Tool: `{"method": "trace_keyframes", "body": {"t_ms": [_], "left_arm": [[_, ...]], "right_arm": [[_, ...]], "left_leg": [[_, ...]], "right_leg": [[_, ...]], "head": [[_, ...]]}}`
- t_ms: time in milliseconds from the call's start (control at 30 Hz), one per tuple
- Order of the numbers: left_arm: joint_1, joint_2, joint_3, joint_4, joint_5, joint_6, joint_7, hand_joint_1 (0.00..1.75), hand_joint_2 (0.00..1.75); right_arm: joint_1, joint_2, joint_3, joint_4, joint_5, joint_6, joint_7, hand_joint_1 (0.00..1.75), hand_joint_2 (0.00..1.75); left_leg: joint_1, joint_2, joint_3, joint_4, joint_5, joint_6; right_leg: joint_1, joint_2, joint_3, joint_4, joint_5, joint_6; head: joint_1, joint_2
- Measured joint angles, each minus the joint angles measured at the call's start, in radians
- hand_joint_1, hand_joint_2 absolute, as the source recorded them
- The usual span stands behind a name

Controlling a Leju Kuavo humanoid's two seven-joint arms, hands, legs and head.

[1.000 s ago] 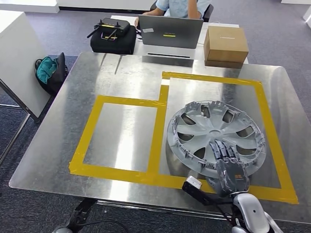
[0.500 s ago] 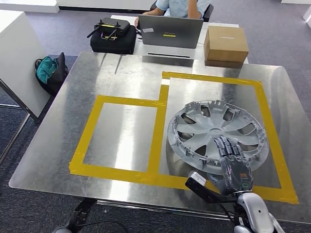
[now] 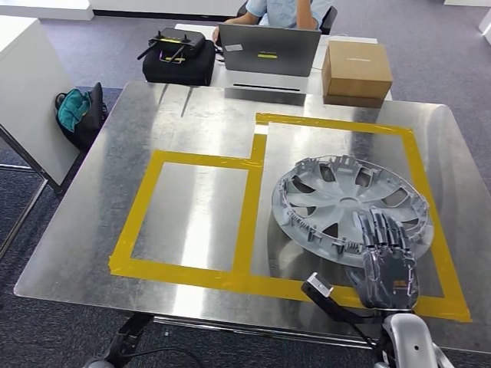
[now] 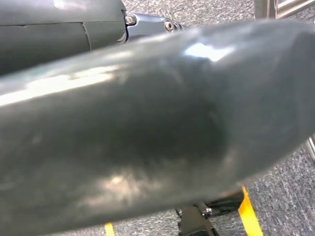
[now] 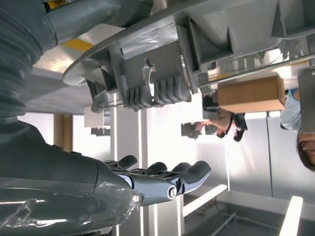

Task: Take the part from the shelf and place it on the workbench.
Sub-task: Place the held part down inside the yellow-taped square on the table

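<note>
The part is a grey plastic hubcap [image 3: 347, 203], inner side up, inside the right yellow-taped zone of the steel workbench [image 3: 196, 123]. It hangs tilted just above the surface and casts a shadow to its left. My right hand [image 3: 387, 261] grips its near right rim, dark fingers [image 3: 379, 230] lying over the top. In the right wrist view the ribbed rim [image 5: 156, 73] sits between the thumb and the fingers [image 5: 167, 179]. My left arm [image 3: 124, 341] hangs below the bench's near edge, its hand's state hidden.
Yellow tape marks a smaller left zone [image 3: 191, 215] beside the right one. Behind the bench stand a laptop [image 3: 269, 50], a cardboard box [image 3: 356, 73] and a black bag [image 3: 173, 61], with a person seated there. A white board [image 3: 34, 100] leans at the left.
My right hand has moved right and slightly toward the near edge, carrying the hubcap with it. The hubcap now sits further right in the taped zone.
</note>
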Motion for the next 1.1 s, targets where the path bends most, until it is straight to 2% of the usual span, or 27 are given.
{"method": "trace_keyframes", "body": {"t_ms": [100, 233, 467, 633, 700, 1100], "left_arm": [[0.000, 0.000, -0.005, 0.000, 0.001, 0.003, 0.002, 0.00, 0.00], [0.000, 0.000, -0.006, 0.000, 0.003, 0.006, 0.002, 0.00, 0.00], [0.000, 0.000, -0.007, 0.000, 0.007, 0.007, 0.002, 0.00, 0.00], [0.002, 0.001, -0.007, 0.000, 0.019, 0.007, -0.001, 0.00, 0.00], [0.005, 0.002, -0.006, 0.000, 0.024, 0.008, -0.003, 0.00, 0.00], [0.010, 0.010, -0.006, 0.000, 0.040, 0.007, -0.018, 0.00, 0.00]], "right_arm": [[0.001, 0.000, -0.003, 0.001, 0.018, 0.019, 0.011, 0.00, 1.75], [0.004, 0.000, -0.008, 0.005, -0.020, 0.081, 0.017, 0.00, 1.75], [0.004, 0.000, -0.010, 0.009, -0.042, 0.105, 0.018, 0.00, 1.75], [-0.006, -0.007, -0.010, 0.019, -0.218, 0.302, 0.006, 0.00, 1.75], [-0.016, -0.015, -0.010, 0.029, -0.271, 0.354, -0.001, 0.00, 1.75], [-0.104, -0.074, -0.003, 0.087, -0.515, 0.512, -0.076, 0.00, 1.75]], "left_leg": [[0.000, 0.000, 0.000, 0.000, 0.000, 0.000], [0.000, 0.000, 0.000, 0.000, 0.000, 0.000], [0.000, 0.000, 0.000, 0.000, 0.000, 0.000], [0.000, 0.000, -0.001, 0.000, 0.000, 0.000], [0.000, 0.000, -0.001, 0.000, 0.000, 0.000], [0.000, 0.000, -0.001, 0.000, 0.000, 0.000]], "right_leg": [[0.000, 0.000, 0.000, 0.000, 0.000, 0.000], [0.000, 0.000, 0.000, 0.000, 0.000, 0.000], [0.000, 0.000, 0.000, 0.000, 0.000, 0.000], [0.000, 0.000, 0.000, 0.000, 0.000, 0.000], [0.000, 0.000, 0.000, 0.000, 0.000, 0.000], [0.000, 0.000, 0.000, 0.000, 0.000, 0.000]], "head": [[0.000, 0.000], [0.000, 0.000], [0.000, 0.000], [0.000, 0.000], [0.000, 0.000], [0.000, 0.000]]}}
